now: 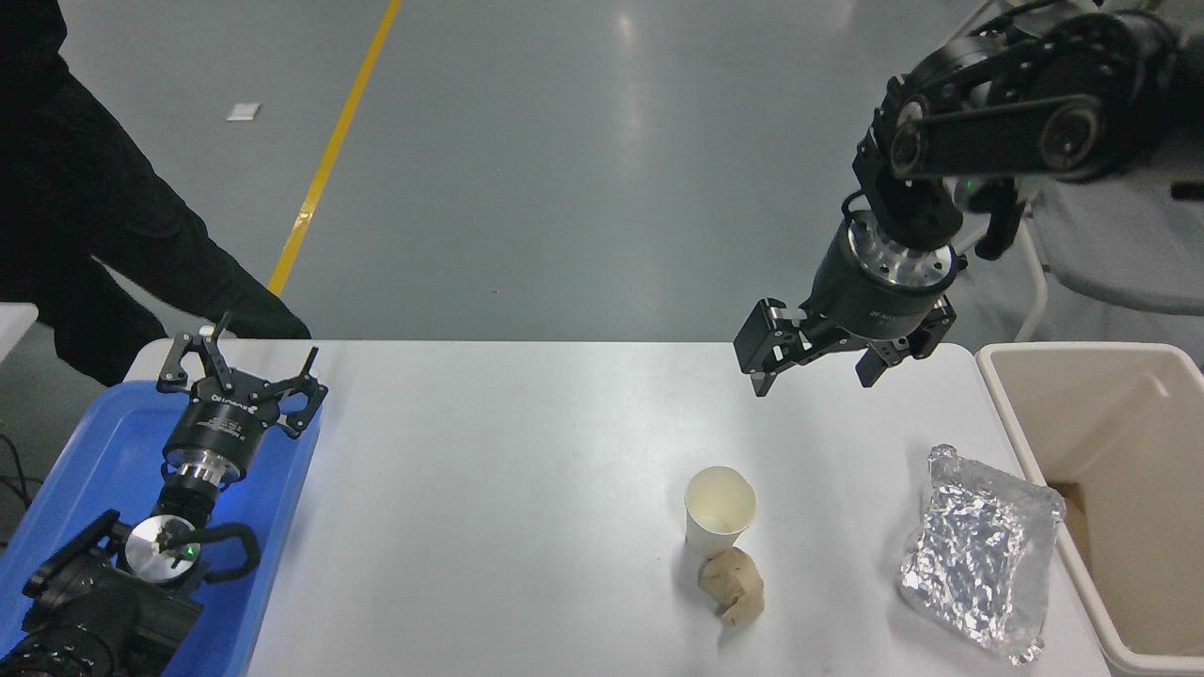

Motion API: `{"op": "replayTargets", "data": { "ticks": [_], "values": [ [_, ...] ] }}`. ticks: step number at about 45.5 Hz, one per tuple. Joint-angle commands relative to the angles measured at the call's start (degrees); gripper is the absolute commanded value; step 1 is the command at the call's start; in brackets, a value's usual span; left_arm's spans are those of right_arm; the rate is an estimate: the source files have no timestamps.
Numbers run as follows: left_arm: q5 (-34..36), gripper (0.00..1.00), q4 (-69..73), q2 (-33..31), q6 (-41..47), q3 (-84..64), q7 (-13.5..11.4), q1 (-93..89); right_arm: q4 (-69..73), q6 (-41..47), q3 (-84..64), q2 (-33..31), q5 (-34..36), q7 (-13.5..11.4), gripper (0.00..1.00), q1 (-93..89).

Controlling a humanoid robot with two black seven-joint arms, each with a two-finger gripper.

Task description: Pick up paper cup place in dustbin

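The small white paper cup (720,510) stands upright on the white table (489,489), right of centre. The beige dustbin (1101,489) stands at the table's right edge. My right gripper (816,376) is open and empty. It hangs in the air above the table's far edge, beyond the cup and a little to its right. My left gripper (240,369) is open and parked over the blue tray at the lower left.
A crumpled tan paper wad (732,585) lies touching the cup's near side. A crinkled silver foil bag (978,553) lies between the cup and the dustbin. A blue tray (103,470) sits at the left. A person in black stands at the far left.
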Motion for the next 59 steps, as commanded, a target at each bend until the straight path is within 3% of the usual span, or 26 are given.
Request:
{"op": "replayTargets", "data": {
  "ticks": [1, 10, 22, 44, 50, 59],
  "values": [
    [0.09, 0.99, -0.04, 0.03, 0.0, 0.0, 0.0, -0.01, -3.47, -6.23, 1.69, 3.87, -0.33, -0.15, 1.0, -10.42],
    [0.0, 0.99, -0.04, 0.03, 0.0, 0.0, 0.0, -0.01, -5.5, -17.39, 1.78, 4.93, -1.03, -0.15, 1.0, -16.31],
    [0.0, 0.99, -0.04, 0.03, 0.0, 0.0, 0.0, -0.01, -6.9, -25.92, 2.74, 4.93, -11.67, -0.15, 1.0, -23.08],
    [0.0, 0.99, -0.04, 0.03, 0.0, 0.0, 0.0, -0.01, -10.24, -26.45, 5.55, 4.93, -11.93, -0.24, 1.0, -27.39],
    [0.09, 0.99, -0.04, -0.06, 0.0, 0.0, 0.0, -0.01, -11.12, -26.54, 5.47, 4.93, -12.02, -0.24, 0.91, -27.66],
    [0.0, 0.99, -0.04, 0.03, 0.0, 0.0, 0.0, -0.01, -12.18, -26.54, 4.76, 4.93, -11.93, -0.24, 0.91, -28.88]
  ]
}}
